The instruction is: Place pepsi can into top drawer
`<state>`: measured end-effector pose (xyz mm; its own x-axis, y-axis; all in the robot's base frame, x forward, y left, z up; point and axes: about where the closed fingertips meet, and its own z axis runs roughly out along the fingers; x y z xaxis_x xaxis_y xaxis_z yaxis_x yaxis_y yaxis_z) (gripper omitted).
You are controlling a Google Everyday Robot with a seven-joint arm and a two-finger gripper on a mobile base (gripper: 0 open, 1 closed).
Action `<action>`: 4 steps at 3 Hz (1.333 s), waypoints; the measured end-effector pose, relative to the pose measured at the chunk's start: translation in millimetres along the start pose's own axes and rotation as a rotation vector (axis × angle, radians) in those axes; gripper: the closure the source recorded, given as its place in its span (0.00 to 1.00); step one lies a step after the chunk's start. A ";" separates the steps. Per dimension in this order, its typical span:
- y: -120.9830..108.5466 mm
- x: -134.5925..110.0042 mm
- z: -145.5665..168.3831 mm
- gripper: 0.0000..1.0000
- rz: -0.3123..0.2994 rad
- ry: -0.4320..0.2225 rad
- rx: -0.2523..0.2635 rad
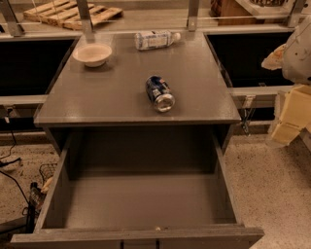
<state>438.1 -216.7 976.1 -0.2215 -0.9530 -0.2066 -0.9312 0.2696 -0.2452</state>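
- pepsi can (160,93) lies on its side on the grey counter (112,92); right of centre, nearer the front edge than the back; silver end faces the front edge, blue body with white and red marks points toward the back; nothing touches it
- top drawer (141,202) is pulled fully out below the counter's front edge; wide, shallow, same grey; flat bottom bare except for a tiny pale speck at the front wall, too small to identify
- end effector (290,114) is off the counter, out past the right edge near the front right corner; pale cream and white parts cut off by the picture's right side; well apart from the pepsi can; holds nothing that shows; cannot tell whether it is apart or together
- white bowl (92,54) sits upright near the back left corner; shallow; contents not visible
- clear plastic bottle (155,40) with pale label lies on its side at the back edge, about mid-width; cap points toward the right edge; well apart from the pepsi can
- wooden pallet (73,13) sits beyond the back edge, left side
- speckled floor (272,185) shows right of the top drawer; dark cables (9,155) lie on the floor left of it
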 end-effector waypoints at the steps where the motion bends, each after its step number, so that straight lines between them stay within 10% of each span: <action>1: 0.0 0.0 0.0 0.00 0.000 0.000 0.000; 4: -9.8 -34.7 17.1 0.00 0.055 -0.078 -0.080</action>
<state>459.9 -183.9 969.5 -0.2522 -0.9226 -0.2918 -0.9391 0.3062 -0.1562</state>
